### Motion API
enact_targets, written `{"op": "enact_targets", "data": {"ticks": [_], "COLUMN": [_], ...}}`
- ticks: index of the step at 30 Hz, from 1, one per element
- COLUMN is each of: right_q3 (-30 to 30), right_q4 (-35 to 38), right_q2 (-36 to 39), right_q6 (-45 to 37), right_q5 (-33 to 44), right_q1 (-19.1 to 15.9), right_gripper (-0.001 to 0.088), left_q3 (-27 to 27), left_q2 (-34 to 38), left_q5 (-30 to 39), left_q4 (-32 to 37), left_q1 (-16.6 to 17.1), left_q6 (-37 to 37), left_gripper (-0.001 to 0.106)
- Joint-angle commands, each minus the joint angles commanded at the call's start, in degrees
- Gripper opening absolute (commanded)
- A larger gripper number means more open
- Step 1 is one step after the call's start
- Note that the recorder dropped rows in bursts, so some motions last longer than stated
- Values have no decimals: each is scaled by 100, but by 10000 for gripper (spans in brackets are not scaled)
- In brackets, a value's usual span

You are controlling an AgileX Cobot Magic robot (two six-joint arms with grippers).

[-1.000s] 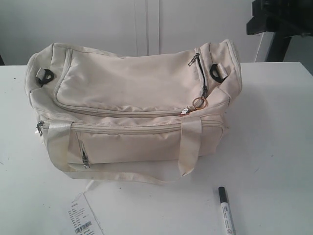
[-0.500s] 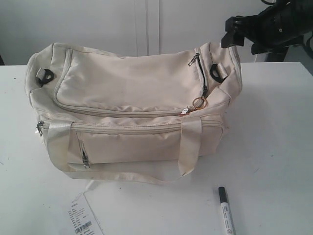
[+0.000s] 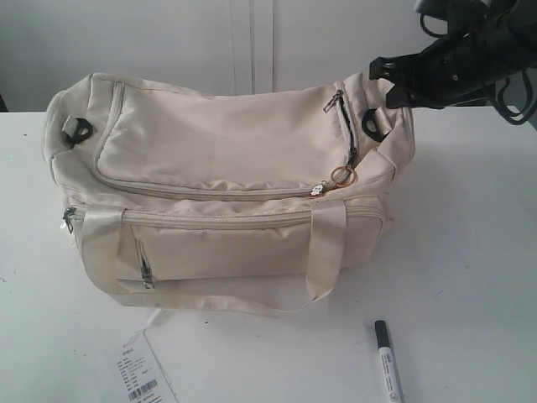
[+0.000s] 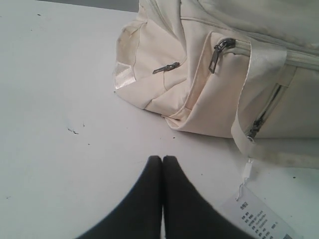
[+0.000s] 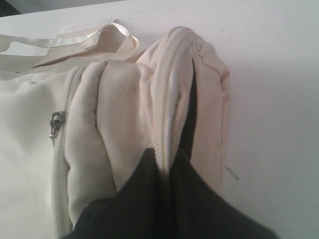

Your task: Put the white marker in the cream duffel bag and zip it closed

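Between the jaws of the right gripper [image 5: 163, 158], pinched tight, runs a zipped fold of the bag [image 3: 235, 159]; the left gripper [image 4: 162, 159] is clenched empty, bag just ahead.

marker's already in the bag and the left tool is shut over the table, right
Not quite: the exterior view shows the white marker lying on the table in front of the cream duffel bag, not in it. The left tool is indeed shut over the table.

left hand [image 4: 162, 160]: pressed closed, empty | cream duffel bag [image 4: 154, 87]: apart
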State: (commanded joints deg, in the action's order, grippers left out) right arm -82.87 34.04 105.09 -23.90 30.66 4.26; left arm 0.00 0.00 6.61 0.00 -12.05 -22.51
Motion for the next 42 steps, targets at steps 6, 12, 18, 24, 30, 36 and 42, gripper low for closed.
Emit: {"op": "enact_targets", "data": {"ticks": [6,12,18,24,30,36,42], "right_q3": [0,11,11,11,11,11,11], "right_q4": [0,0,0,0,0,0,0], "right_q2": [0,0,0,0,0,0,0], "right_q6": [0,0,0,0,0,51,51], "right_q5": [6,-6,-6,-4,-4,-4,-4], "right_q1": [0,0,0,0,0,0,0], "right_gripper": [0,0,0,0,0,0,0], "left_q3": [0,0,-91,-705,-1287,-1823,-2349], "left_q2": [0,0,0,27,584,1319,2102], "left_q5": [-1172,-1888,-1852,-1312,-829,-504,-173], "left_q4": [0,0,0,0,51,52,52], "left_q1": [0,0,0,0,0,0,0], "left_q6": [-645,-763,-749,-425,-253,331,861], "left_gripper": [7,7,0,0,0,0,0]}}
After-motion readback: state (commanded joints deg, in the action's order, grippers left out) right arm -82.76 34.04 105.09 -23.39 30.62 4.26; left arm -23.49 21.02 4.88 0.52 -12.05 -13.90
